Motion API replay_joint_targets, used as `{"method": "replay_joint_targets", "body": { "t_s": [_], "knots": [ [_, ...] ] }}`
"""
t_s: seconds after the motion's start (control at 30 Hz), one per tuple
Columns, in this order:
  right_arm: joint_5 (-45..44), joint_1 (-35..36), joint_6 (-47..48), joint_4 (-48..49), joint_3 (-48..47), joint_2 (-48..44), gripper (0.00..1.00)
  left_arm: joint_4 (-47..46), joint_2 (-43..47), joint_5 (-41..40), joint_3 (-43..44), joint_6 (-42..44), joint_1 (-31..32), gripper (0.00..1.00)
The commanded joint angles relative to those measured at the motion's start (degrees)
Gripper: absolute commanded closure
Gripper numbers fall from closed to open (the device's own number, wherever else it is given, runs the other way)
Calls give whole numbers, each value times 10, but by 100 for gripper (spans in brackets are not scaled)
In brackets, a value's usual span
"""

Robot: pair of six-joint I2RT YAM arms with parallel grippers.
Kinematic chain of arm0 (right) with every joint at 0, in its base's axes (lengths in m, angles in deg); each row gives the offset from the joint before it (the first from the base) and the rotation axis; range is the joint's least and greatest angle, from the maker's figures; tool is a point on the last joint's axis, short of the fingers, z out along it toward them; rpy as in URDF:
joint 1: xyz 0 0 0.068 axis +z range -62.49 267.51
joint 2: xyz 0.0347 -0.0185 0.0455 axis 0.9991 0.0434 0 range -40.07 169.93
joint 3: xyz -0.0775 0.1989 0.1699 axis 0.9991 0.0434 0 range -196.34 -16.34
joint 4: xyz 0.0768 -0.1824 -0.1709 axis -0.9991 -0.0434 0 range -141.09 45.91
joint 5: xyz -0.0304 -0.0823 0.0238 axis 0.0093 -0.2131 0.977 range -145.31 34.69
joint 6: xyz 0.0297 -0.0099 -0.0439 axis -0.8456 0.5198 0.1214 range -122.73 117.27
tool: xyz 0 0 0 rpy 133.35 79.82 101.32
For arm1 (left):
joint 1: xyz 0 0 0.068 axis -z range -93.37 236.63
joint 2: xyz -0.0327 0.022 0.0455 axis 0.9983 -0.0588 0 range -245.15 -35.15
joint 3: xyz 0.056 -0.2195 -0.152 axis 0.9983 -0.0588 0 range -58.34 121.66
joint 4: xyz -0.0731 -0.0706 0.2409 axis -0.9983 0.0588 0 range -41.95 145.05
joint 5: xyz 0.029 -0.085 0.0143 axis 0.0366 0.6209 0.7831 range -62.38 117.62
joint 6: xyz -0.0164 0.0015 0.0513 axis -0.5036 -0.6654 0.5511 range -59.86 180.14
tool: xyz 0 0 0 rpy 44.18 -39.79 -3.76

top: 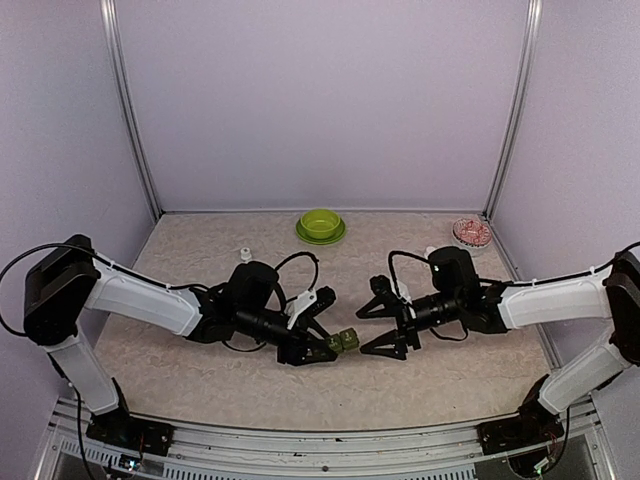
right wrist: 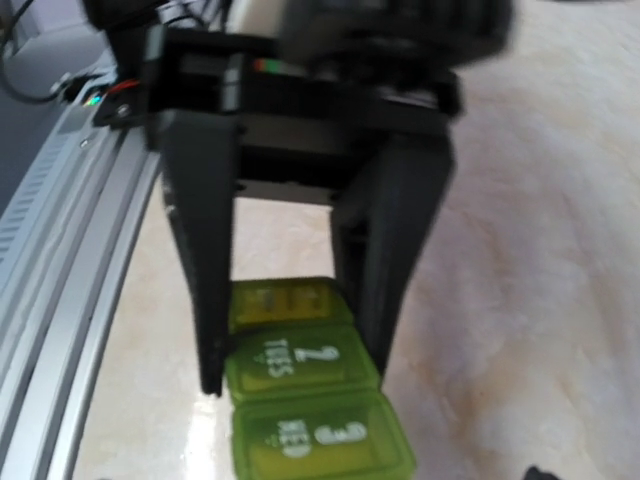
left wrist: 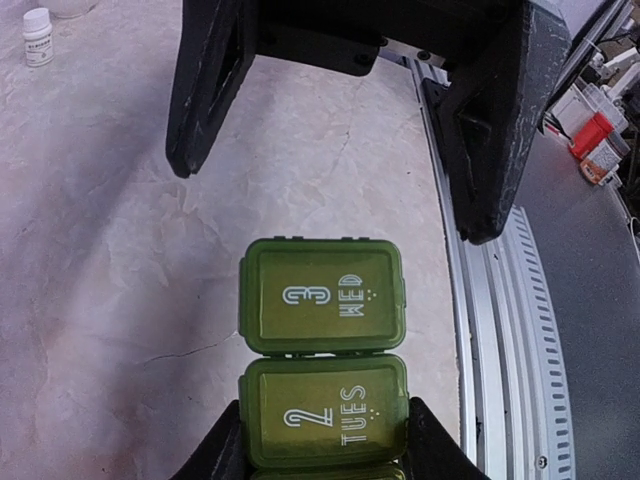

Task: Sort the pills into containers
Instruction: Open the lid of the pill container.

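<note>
Grip: left gripper (left wrist: 325, 410) pinches the TUES cell of the dark green three-compartment plastic pill box (left wrist: 322, 300).
Partner: right gripper (top: 368, 325) spread wide, empty, facing it.
Box axis: arm to arm, free WED end towards the right gripper, just short.
Pills: none in sight.

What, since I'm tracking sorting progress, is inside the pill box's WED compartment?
Only the closed WED lid shows; whatever lies beneath it is hidden. The TUES lid beside it is shut too.
</note>
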Motion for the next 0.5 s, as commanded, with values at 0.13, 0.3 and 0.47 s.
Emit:
{"method": "replay_joint_targets", "body": {
  "t_s": [0.13,0.3,0.47],
  "knots": [
    [46,34,152,-32,-16,-20,14,5,27,39,-4,26,6,64],
    [7,56,180,-94,-55,7,16,3,35,51,-6,26,6,64],
    [-15,68,183,-95,-65,21,20,8,42,55,-8,30,7,64]
  ]
}}
